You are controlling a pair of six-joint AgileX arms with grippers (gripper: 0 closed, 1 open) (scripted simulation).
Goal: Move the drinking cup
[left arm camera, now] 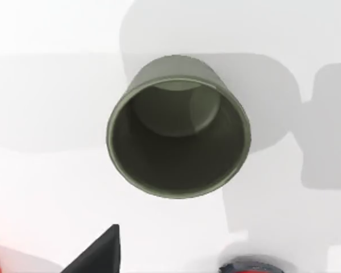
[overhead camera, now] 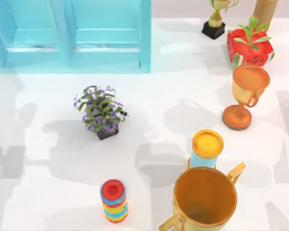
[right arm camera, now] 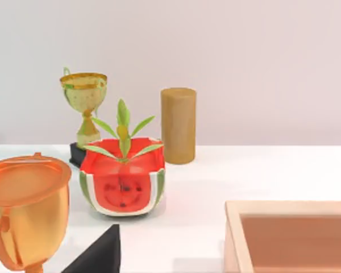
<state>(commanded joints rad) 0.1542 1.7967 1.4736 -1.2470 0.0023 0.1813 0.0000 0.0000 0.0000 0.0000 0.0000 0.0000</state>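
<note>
My left gripper (left arm camera: 99, 256) hangs over the upright grey cup (left arm camera: 179, 136) on the white table (left arm camera: 40, 187), the plant (overhead camera: 100, 111) stands at twelve o'clock from the ring stack (overhead camera: 114, 200), my right gripper (right arm camera: 99, 256) faces the watermelon pot (right arm camera: 122, 185), and I cannot tell how wide either gripper is set.

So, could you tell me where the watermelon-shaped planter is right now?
The watermelon planter sits at the top view's far right, between the small gold trophy and the orange trophy cup.

A purple-flowered potted plant (overhead camera: 101, 114) is set mid-counter (overhead camera: 48, 154); a watermelon planter (overhead camera: 249, 47) stands near an orange trophy (overhead camera: 244, 96).
</note>
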